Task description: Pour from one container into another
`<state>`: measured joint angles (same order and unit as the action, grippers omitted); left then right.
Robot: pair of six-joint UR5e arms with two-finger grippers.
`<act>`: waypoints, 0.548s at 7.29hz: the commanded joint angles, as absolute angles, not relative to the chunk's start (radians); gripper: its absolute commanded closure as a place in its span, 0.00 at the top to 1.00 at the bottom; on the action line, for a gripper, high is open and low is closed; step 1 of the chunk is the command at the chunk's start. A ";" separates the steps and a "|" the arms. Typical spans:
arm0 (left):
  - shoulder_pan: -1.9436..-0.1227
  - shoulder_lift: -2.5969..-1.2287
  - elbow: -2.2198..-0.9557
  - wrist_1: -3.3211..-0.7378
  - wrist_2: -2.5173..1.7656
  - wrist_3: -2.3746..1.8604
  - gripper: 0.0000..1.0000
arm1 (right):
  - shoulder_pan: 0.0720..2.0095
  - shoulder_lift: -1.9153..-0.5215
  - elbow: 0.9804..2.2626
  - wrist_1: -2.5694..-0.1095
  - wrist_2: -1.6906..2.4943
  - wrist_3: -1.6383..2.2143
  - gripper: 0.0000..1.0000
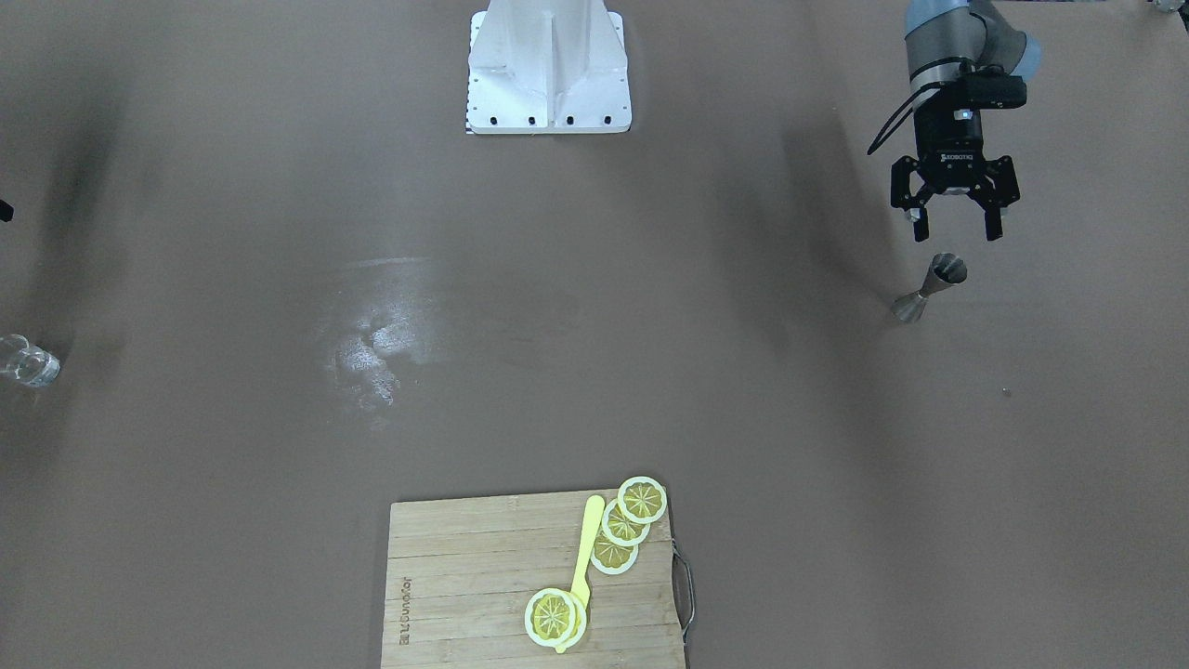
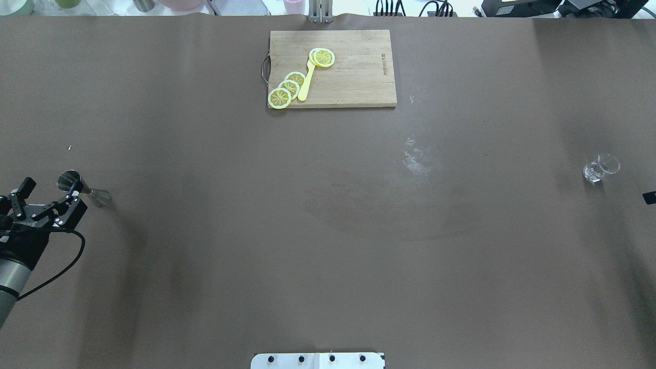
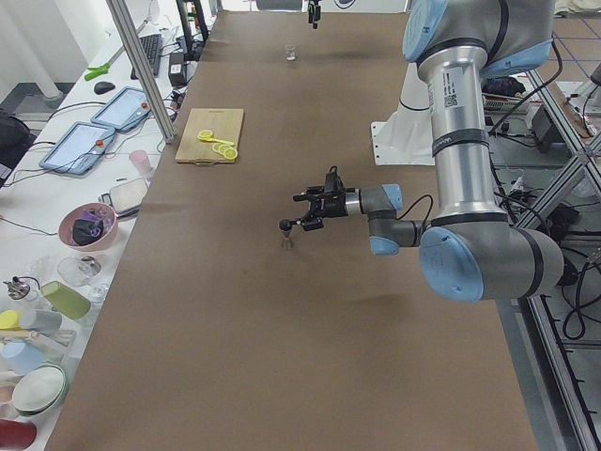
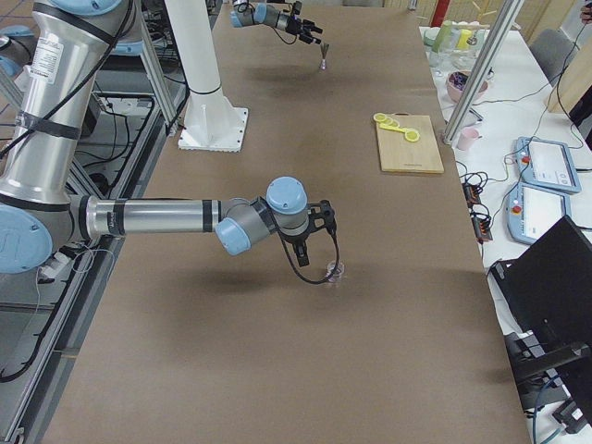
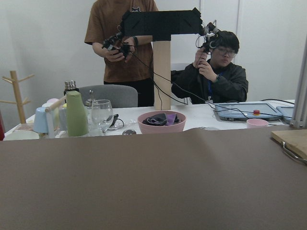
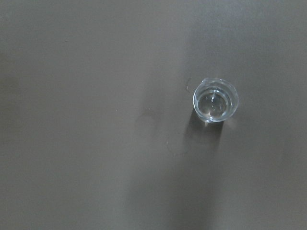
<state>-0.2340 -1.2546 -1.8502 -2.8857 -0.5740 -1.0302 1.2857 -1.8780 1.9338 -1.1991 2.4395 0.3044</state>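
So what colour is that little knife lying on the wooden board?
The knife is pale yellow, like the lemon slices beside it; clearest in the front-facing view.

Even overhead light, soft broad shadows, pale glare on table (image 1: 376, 348)

Robotics lab, white arm pedestal (image 1: 548, 70), teach pendants (image 4: 544, 166), seated operator (image 5: 218, 76)

The left gripper (image 1: 956, 232) carries a small white brand mark on its black body – it reads ROBOTIQ. The cutting board (image 1: 464, 576) bears a burnt-in logo by one short edge – too small to make out
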 commanded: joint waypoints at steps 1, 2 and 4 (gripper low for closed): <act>-0.357 -1.273 -1.894 -2.976 -0.803 -0.862 0.99 | 1.334 -1.884 1.980 -1.447 2.445 0.293 1.00; -0.388 -1.290 -1.893 -2.968 -0.896 -0.842 0.98 | 1.389 -1.878 1.977 -1.532 2.427 0.299 1.00; -0.498 -1.345 -1.894 -2.898 -1.123 -0.801 0.98 | 1.537 -1.881 1.965 -1.676 2.399 0.292 1.00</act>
